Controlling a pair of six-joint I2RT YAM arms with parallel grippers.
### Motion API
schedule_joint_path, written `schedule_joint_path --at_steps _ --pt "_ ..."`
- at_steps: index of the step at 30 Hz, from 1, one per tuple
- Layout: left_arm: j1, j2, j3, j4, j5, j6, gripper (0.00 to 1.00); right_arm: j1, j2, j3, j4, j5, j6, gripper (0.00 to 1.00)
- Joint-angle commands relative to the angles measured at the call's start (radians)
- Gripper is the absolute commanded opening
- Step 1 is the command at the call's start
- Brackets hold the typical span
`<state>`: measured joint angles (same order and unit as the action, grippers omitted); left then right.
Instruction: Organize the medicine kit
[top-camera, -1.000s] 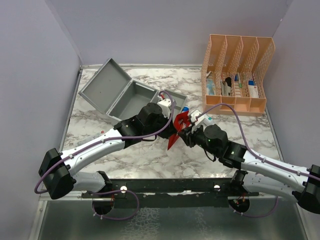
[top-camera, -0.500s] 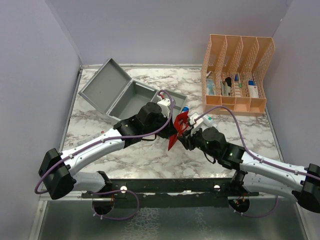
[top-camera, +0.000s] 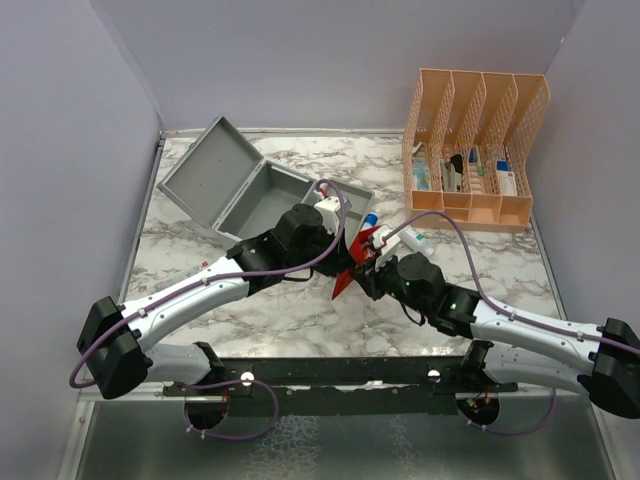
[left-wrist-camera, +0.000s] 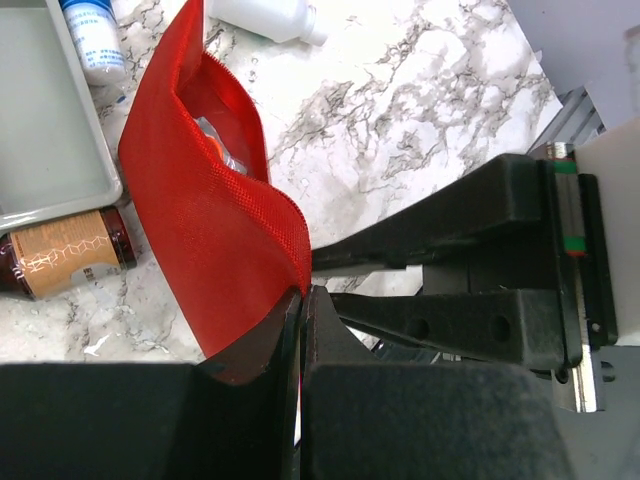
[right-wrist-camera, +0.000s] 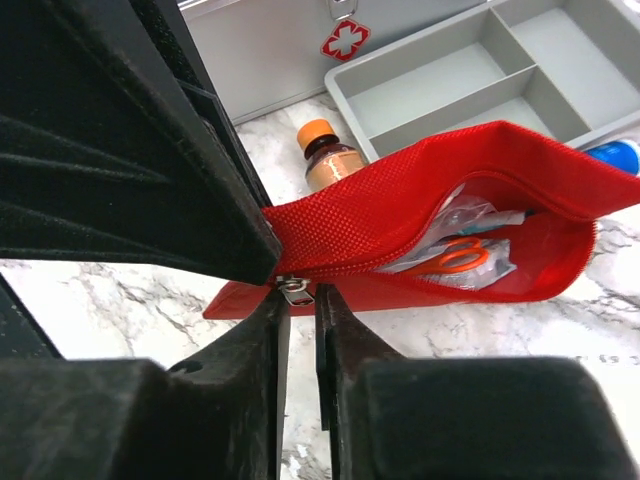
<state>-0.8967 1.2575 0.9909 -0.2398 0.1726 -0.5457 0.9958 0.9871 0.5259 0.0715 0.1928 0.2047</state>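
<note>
Medicine kit (top-camera: 262, 198) open, left gripper (left-wrist-camera: 303, 292) seemingly pinching red pouch (left-wrist-camera: 210, 235)

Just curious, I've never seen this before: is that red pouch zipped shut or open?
Open: the red pouch gapes in the right wrist view, with scissors and packets visible inside.

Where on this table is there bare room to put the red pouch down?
Bare marble lies between the medicine kit and the peach organizer, and in front of the organizer. Mid-table is crowded: left end effector, right end effector, red pouch, brown bottle, inner tray.
</note>
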Motion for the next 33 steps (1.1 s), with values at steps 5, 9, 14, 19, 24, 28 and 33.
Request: schedule_joint_path --at_steps 5,9,14,19,24,28,33 --pt "0.002 -0.042 -0.014 0.031 0.011 0.012 0.00 0.006 -0.009 0.031 -0.006 0.097 0.047 0.01" --pt "0.002 -0.052 -0.015 0.005 -0.024 0.049 0.00 0.006 -0.040 0.024 -0.085 0.148 0.098 0.01" --pt "0.004 -0.056 -0.017 -0.004 -0.023 0.069 0.00 0.006 -0.066 0.013 -0.136 0.181 0.127 0.01" --pt "0.004 -0.060 -0.027 0.010 0.025 0.126 0.00 0.006 -0.029 0.036 -0.169 0.217 0.136 0.01" --pt "0.004 -0.105 -0.066 0.066 0.129 0.222 0.00 0.006 0.078 0.144 -0.312 0.229 0.196 0.01" --pt "0.004 -0.126 -0.079 0.065 0.193 0.278 0.00 0.006 0.118 0.197 -0.368 0.220 0.216 0.01" --pt "0.004 -0.128 -0.086 0.052 0.245 0.293 0.00 0.005 0.174 0.261 -0.469 0.258 0.263 0.01"
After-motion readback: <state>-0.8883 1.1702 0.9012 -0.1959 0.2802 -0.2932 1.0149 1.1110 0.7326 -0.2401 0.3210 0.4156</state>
